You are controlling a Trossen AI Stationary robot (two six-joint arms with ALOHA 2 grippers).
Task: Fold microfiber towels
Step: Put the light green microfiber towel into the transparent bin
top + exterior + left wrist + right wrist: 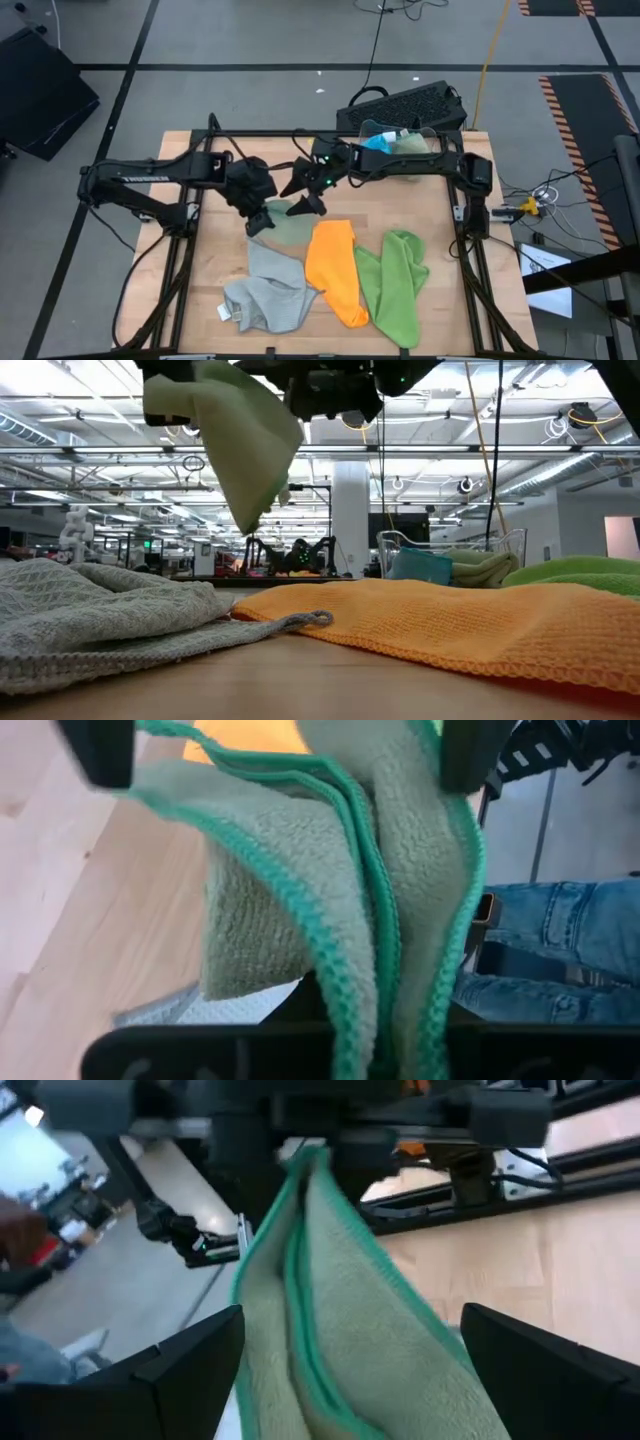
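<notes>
Grey towel [100, 615] and orange towel [450, 625] lie nearest, toward the worktop's front edge, lime towel [395, 285] beside them. Left gripper [258, 222] is clamped on the sage green towel [240, 445], hanging above mid-worktop. Right gripper [306, 205] has fingers spread wide, straddling it without gripping. No readable labels.

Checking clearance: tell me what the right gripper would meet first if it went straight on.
Probably the sage green towel hanging between its open fingers, held by the left gripper just beyond; depth is unclear.
</notes>
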